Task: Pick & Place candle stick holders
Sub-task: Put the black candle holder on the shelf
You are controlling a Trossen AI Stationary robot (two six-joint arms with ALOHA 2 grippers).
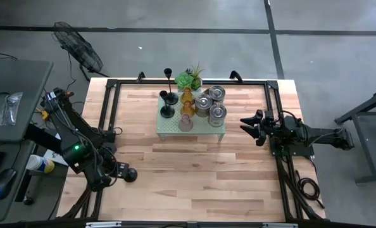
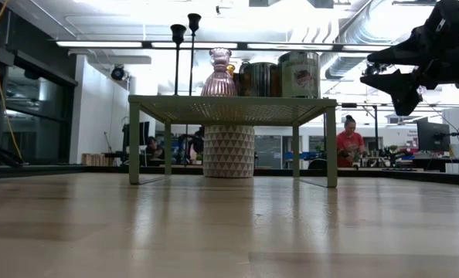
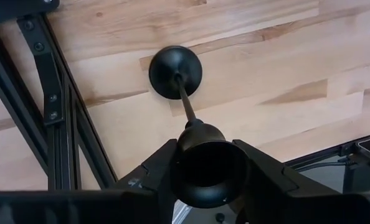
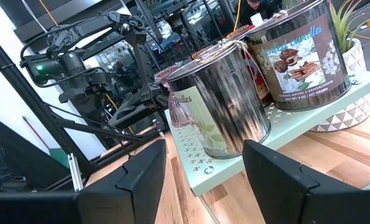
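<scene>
A black candle stick holder with a round base and thin stem stands near the table's near-left corner. My left gripper is above it, shut on its top cup. Two more black holders, amber glass ones, a pink glass one and silvery tins stand on the pale green perforated stand at the far middle. My right gripper waits open at the table's right edge, level, pointing toward the stand. My left gripper pinches the holder's cup, at the top of its stem, between its two fingers. The fingers come from above, pointing steeply down. The holder stands about upright below them, and its round base seems to rest on the wood.
A green spiky plant in a white pot stands at the stand's far edge. Black frame rails run along the table's left edge close to the held holder. Bare wood lies between the stand and the near edge.
</scene>
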